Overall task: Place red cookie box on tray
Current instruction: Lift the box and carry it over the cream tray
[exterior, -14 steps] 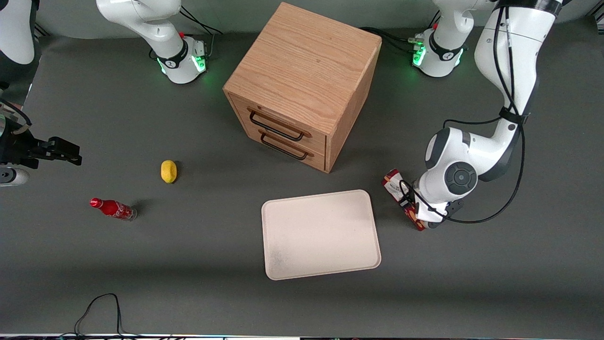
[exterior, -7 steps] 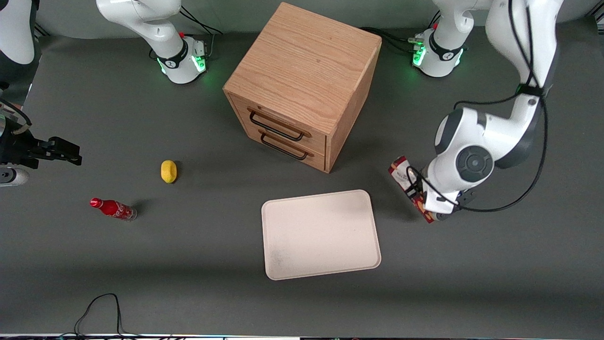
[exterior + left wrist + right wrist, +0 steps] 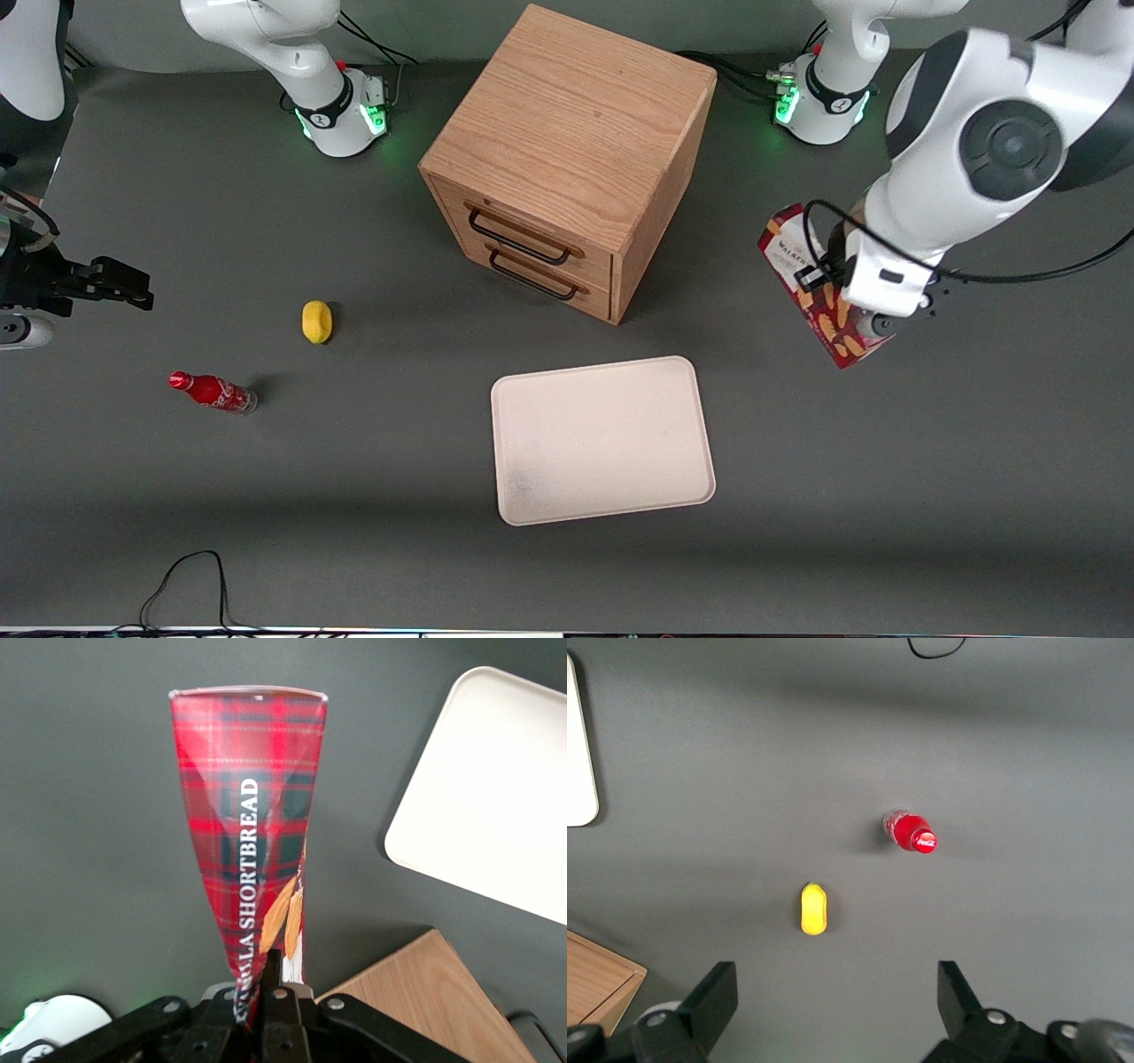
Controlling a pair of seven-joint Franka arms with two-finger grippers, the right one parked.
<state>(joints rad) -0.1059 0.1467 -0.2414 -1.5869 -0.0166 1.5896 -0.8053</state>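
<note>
While the gripper (image 3: pixel 852 297) is holding the red cookie box (image 3: pixel 819 288) clamped between its fingers above the table, the carry step is proceeding. Seen from the front, the tray (image 3: pixel 602 439) is lying toward seven o'clock of the box, well apart; open table between them is leaving room, the wooden cabinet (image 3: pixel 567 159) standing clear.

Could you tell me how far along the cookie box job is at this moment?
Done: the gripper is shut on the red cookie box and holds it clear of the table, toward the working arm's end. In hand: carrying it; the box is not over the tray yet. Left: bring it above the tray, which lies bare and nearer the front camera than the wooden drawer cabinet, lower it and let go.
</note>
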